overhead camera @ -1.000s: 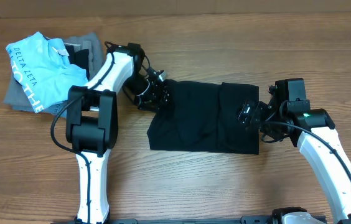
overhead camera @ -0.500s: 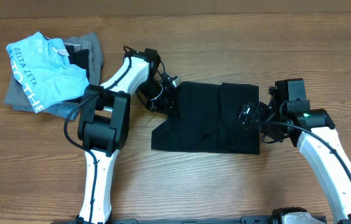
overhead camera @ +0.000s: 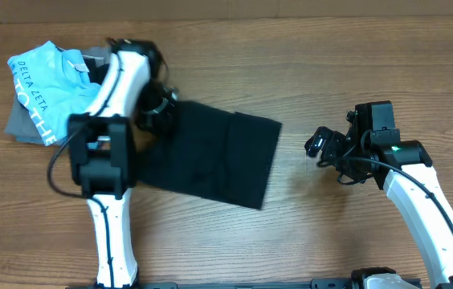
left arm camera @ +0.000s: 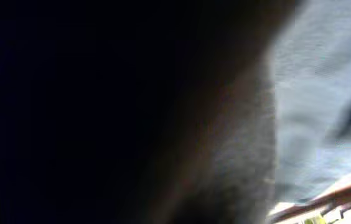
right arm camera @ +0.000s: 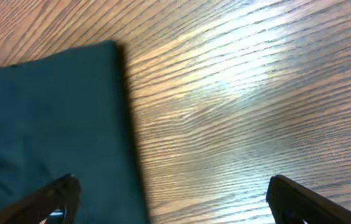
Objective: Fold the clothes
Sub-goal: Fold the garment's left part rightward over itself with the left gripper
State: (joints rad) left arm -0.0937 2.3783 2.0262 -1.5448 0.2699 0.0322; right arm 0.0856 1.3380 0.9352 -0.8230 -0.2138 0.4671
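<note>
The clothes (overhead camera: 210,156), one plain black garment, lie flat and slightly skewed on the wooden table left of centre. My left gripper (overhead camera: 161,111) is at the garment's upper left corner, shut on the cloth. In the left wrist view black fabric (left arm camera: 101,112) fills about the left two thirds and hides the fingers. My right gripper (overhead camera: 323,148) stands open over bare wood, well to the right of the garment's right edge. The right wrist view shows that edge (right arm camera: 45,124) at the left, with the two fingertips (right arm camera: 63,190) wide apart.
A light blue shirt with white lettering (overhead camera: 50,88) lies on grey folded garments (overhead camera: 19,124) at the back left, close to my left arm (overhead camera: 102,160). Bare wooden table (overhead camera: 315,225) stretches between the black garment and the right arm.
My left gripper shut on the garment's left edge and pulled it left toward the pile. The cloth slid away from the right gripper, which stayed in place and open.
</note>
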